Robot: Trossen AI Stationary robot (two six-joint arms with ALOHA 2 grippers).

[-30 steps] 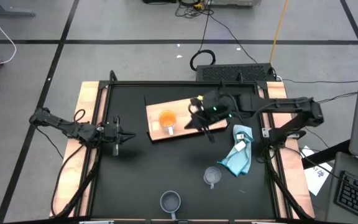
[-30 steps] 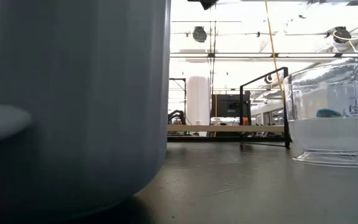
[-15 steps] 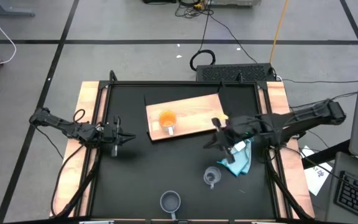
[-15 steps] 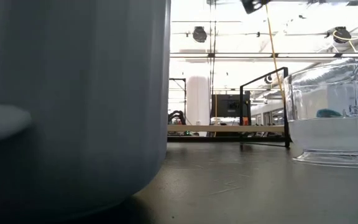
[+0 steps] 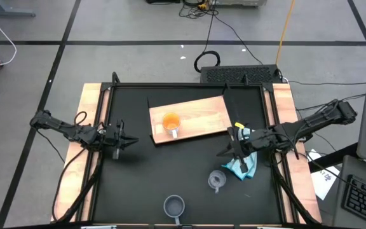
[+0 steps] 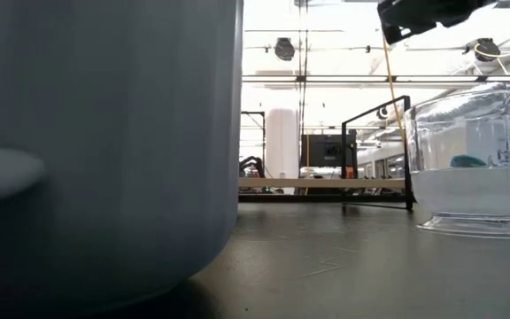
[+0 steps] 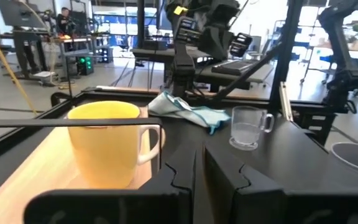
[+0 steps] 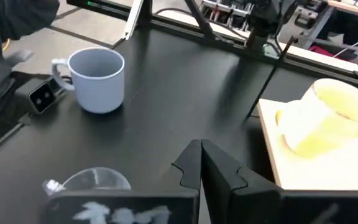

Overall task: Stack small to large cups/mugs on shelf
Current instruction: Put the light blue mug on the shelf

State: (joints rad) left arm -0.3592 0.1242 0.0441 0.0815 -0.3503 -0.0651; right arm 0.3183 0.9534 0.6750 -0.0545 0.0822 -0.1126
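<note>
The right hand [image 5: 226, 151] hangs over the counter [image 5: 138, 172] near its right edge, just beside the blue cloth [image 5: 245, 164], between the board and the clear cup; its fingers [image 8: 194, 163] are pressed together with nothing between them. The left hand [image 5: 127, 141] waits by the left edge, fingers [image 7: 185, 177] likewise closed and empty. The board [image 5: 199, 114] lies toward the far edge at mid-counter, and the orange cup [image 5: 171, 122] stands upright on its left part, handle toward the near edge. The clear cup [image 5: 216, 180] stands on the bare counter, near the cloth. The blue-grey mug [image 5: 174, 206] stands at the near edge, well apart from the board
</note>
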